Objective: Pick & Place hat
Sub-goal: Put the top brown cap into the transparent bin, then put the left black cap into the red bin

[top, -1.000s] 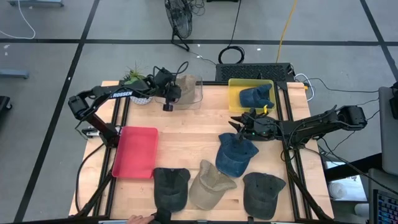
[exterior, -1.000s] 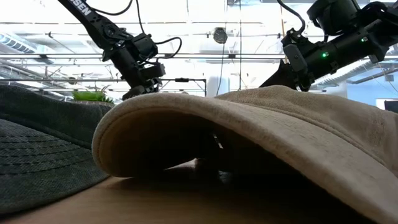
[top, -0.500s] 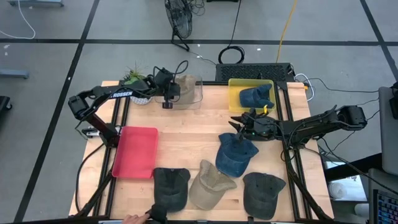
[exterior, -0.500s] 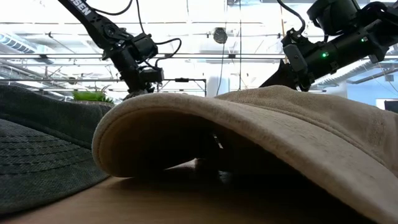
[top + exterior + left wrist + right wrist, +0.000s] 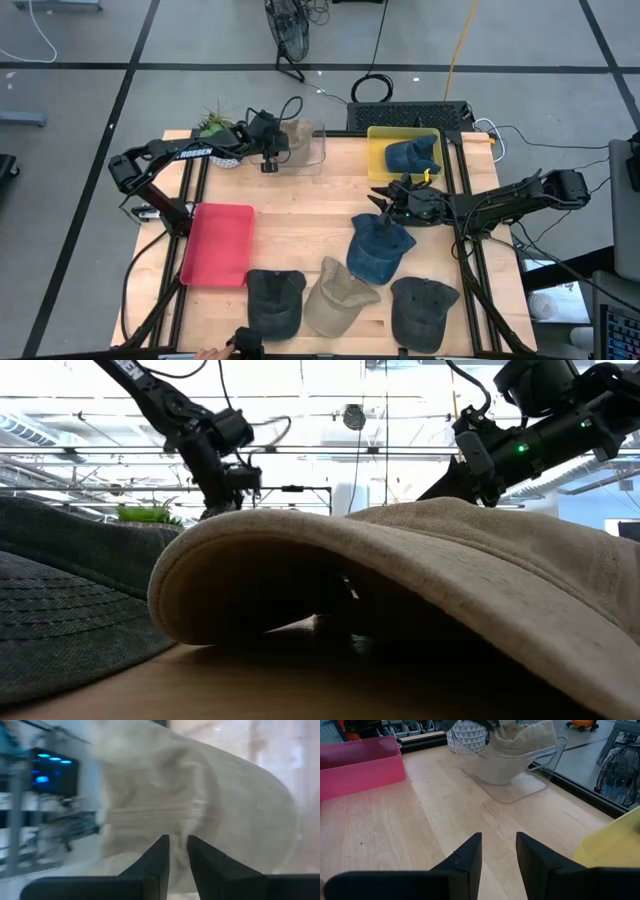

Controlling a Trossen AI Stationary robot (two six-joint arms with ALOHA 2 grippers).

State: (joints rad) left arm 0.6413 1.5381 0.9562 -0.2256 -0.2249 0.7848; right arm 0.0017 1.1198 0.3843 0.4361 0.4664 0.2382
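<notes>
A beige hat (image 5: pixel 298 136) lies slumped in the clear bin (image 5: pixel 315 152) at the table's far side. My left gripper (image 5: pixel 268 163) hangs over the left part of that bin and is open by a narrow gap. In the left wrist view the hat (image 5: pixel 200 805) fills the picture beyond the fingertips (image 5: pixel 177 842). My right gripper (image 5: pixel 378 196) is open and hovers over the far end of a blue denim hat (image 5: pixel 380 250) that lies flat on the table. Another blue hat (image 5: pixel 408 154) sits in the yellow bin (image 5: pixel 376 140).
A red tray (image 5: pixel 218 243) lies at the left. A dark hat (image 5: pixel 275 300), a beige hat (image 5: pixel 340 297) and another dark hat (image 5: pixel 422 310) lie along the near edge. A potted plant (image 5: pixel 222 130) stands beside the clear bin. A person's hand (image 5: pixel 212 352) shows at the near edge.
My left gripper has risen a little and drawn toward the far edge over the clear bin, while the beige hat inside has stayed put. At the near edge the person's hand has slid a dark object leftward. My right arm has kept still.
</notes>
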